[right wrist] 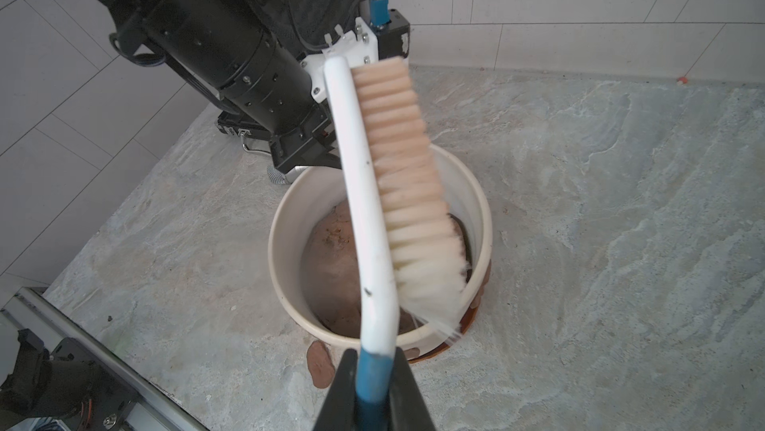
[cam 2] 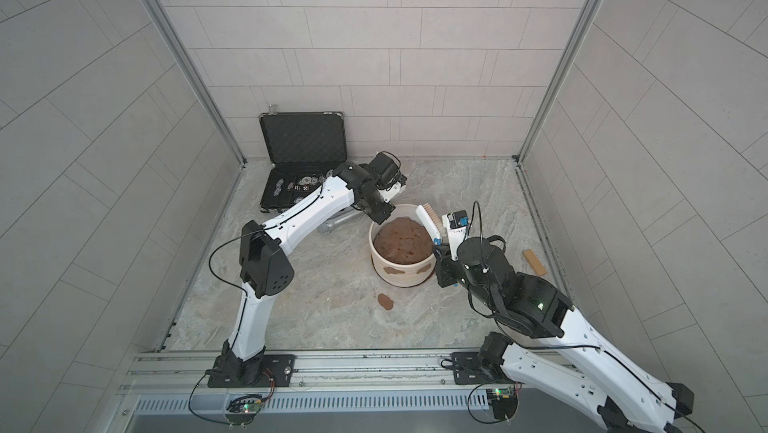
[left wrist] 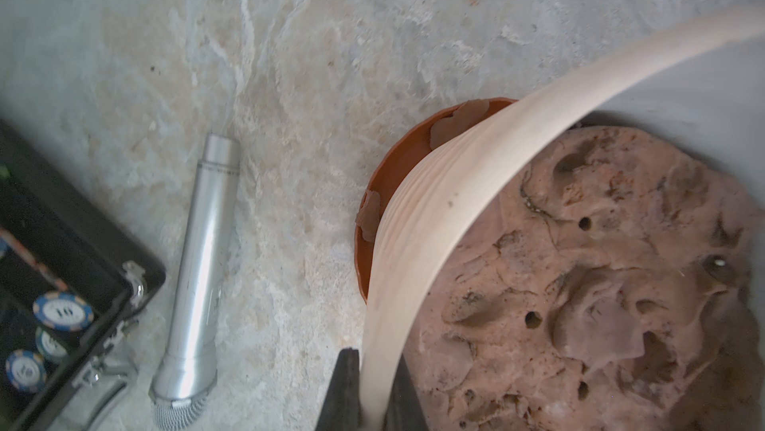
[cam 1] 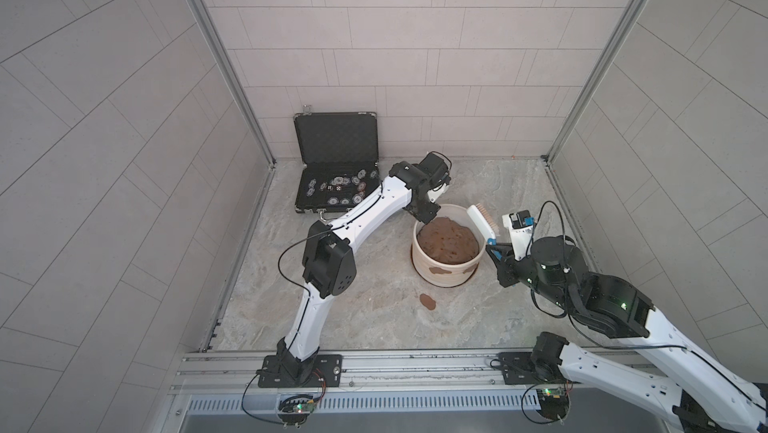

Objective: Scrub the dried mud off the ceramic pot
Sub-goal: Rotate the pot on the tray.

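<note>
Left wrist view: what is the hand doing?

— The left gripper (left wrist: 372,396) is clamped on the thick rim of the ceramic pot (left wrist: 434,218). One black finger is outside the wall and one is inside. The cream, ribbed pot stands in a reddish-brown saucer (left wrist: 397,160).

Where is the dried mud?

— Two flat brown patches of dried mud (left wrist: 455,122) lie on the saucer at the pot's foot, on the outside-finger side of that gripper. Both top views show two more patches on the wall facing away from it. Another patch lies on the stone floor (cam 1: 365,318), apart from the pot.

What is inside the pot?

— A lumpy brown soil mound (left wrist: 600,284), on the inside-finger side.

And the other hand?

— In the right wrist view the right gripper (right wrist: 374,391) is clenched on the blue handle of a white brush (right wrist: 364,184). The brush reaches out from the fingers over the pot's mouth, its pale bristles turned to one side. I cannot tell whether they touch the rim. The pot sits between the two grippers.

Anything else near the left gripper?

— A silver microphone (left wrist: 203,267) lies on the floor off its outside finger. Past that is an open black case (left wrist: 62,242) holding poker chips.
</note>
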Robot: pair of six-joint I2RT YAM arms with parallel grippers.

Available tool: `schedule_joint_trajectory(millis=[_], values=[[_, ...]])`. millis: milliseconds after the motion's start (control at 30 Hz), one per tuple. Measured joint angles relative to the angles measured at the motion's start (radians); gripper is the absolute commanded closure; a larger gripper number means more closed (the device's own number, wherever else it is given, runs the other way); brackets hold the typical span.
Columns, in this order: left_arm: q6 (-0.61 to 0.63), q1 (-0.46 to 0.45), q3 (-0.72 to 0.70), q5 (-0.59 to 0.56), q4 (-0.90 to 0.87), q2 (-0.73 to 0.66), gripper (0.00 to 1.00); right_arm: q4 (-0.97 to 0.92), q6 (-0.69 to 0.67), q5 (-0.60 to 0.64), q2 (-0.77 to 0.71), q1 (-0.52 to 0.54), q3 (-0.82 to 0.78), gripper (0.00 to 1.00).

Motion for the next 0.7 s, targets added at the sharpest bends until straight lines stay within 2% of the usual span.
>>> schedule_joint_trajectory(millis=[167, 400, 467, 533, 567, 600, 633, 700], values=[[0.216, 0.011, 0.076, 0.082, 0.009, 0.054, 0.96, -0.001, -0.04, -0.126, -0.002, -0.023, -0.006, 1.0], [0.436, 0.029, 0.304, 0.196, -0.098, 0.187, 0.88, 0.016, -0.092, -0.374, -0.005, -0.023, -0.103, 1.0], [0.476, 0.031, 0.317, 0.217, -0.104, 0.194, 0.81, 0.035, -0.108, -0.461, 0.01, -0.02, -0.146, 1.0], [0.516, 0.035, 0.327, 0.237, -0.111, 0.2, 0.65, 0.048, -0.127, -0.53, 0.039, -0.002, -0.169, 1.0], [0.526, 0.037, 0.333, 0.246, -0.114, 0.202, 0.44, 0.055, -0.138, -0.552, 0.058, 0.014, -0.171, 1.0], [0.526, 0.044, 0.334, 0.255, -0.115, 0.202, 0.19, 0.061, -0.147, -0.56, 0.079, 0.029, -0.171, 1.0], [0.521, 0.051, 0.336, 0.266, -0.116, 0.202, 0.03, 0.068, -0.157, -0.562, 0.097, 0.046, -0.171, 1.0], [0.5, 0.061, 0.34, 0.289, -0.116, 0.2, 0.0, 0.072, -0.17, -0.544, 0.117, 0.066, -0.167, 1.0]])
